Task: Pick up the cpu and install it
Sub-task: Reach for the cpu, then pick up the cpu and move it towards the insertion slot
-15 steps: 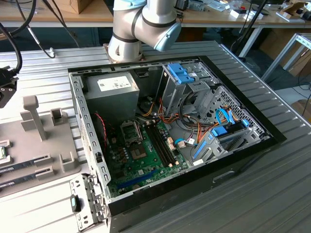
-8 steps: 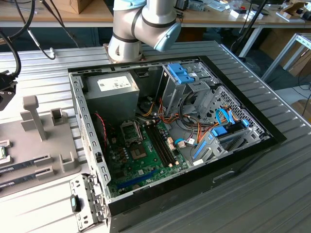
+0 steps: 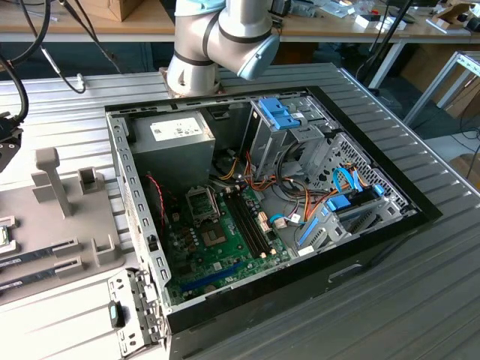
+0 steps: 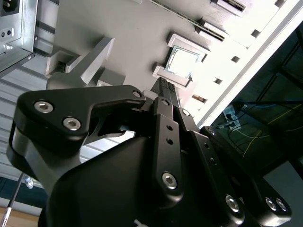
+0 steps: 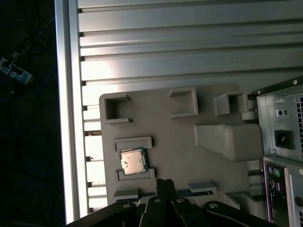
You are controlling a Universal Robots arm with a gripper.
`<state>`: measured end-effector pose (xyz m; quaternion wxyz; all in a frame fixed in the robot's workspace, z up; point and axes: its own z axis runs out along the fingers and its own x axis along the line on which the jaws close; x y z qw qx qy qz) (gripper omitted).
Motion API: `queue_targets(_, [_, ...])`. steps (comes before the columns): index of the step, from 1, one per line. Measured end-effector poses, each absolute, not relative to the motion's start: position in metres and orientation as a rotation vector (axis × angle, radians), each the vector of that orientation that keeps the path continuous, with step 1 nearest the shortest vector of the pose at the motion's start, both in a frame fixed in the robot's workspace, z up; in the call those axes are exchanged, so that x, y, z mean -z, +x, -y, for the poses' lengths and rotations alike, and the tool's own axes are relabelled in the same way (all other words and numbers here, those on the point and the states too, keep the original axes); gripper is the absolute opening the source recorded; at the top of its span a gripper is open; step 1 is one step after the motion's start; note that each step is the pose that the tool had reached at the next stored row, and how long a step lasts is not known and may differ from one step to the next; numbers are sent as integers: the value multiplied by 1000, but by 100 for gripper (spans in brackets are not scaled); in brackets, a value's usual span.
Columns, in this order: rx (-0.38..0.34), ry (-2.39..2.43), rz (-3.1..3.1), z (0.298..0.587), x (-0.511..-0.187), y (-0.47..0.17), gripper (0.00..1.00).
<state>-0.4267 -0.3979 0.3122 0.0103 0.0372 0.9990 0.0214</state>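
Note:
The cpu (image 5: 133, 161) is a small square chip with a silvery top and a thin green rim. It lies flat in a raised holder on the grey fixture plate (image 5: 180, 137), and the second wrist view also shows the cpu (image 4: 183, 62). My gripper (image 5: 164, 182) hovers above the plate, a short way to one side of the chip and apart from it. The black fingers (image 4: 163, 87) are pressed together, shut with nothing between them. In the exterior view the open computer case (image 3: 270, 210) holds the green motherboard (image 3: 217, 244) with its empty socket frame (image 3: 202, 201).
The grey fixture plate (image 3: 67, 225) lies at the exterior view's left, carrying an upright post (image 3: 49, 180) and slotted holders. The arm's base (image 3: 217, 37) stands behind the case. Drive cages (image 3: 300, 135), cables and a power supply (image 3: 169, 142) crowd the case. A ribbed metal table (image 3: 390, 300) surrounds everything.

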Motion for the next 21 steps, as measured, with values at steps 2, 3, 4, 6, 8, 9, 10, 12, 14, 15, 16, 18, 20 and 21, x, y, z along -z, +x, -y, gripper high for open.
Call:
queue_targets(2, [-67, 116, -3118, 398, -312, -427, 11])
queue_targets(3, [-67, 116, -3118, 398, -312, -427, 11])
queue_targets(4, [-67, 116, -3118, 398, -312, -427, 11])
queue_targets(6, [-67, 116, -3118, 398, -312, -427, 11])
queue_targets(8, [-67, 116, -3118, 398, -312, -427, 11])
queue_targets(9, [-67, 116, -3118, 398, -312, -427, 11])
queue_targets(10, [-67, 116, -3118, 398, -312, -427, 11])
queue_targets(12, [-67, 116, -3118, 398, -312, -427, 11])
queue_targets(14, [-67, 116, -3118, 398, -312, -427, 11])
queue_targets(15, [-67, 116, -3118, 398, -312, -427, 17])
queue_targets(16, [-67, 116, -3118, 398, -312, -427, 24])
queue_targets(18, [-67, 116, -3118, 398, -312, -427, 36])
queue_targets(20, [-67, 116, -3118, 398, -312, -427, 42])
queue_targets(21, [-67, 116, -3118, 398, -312, -427, 42])
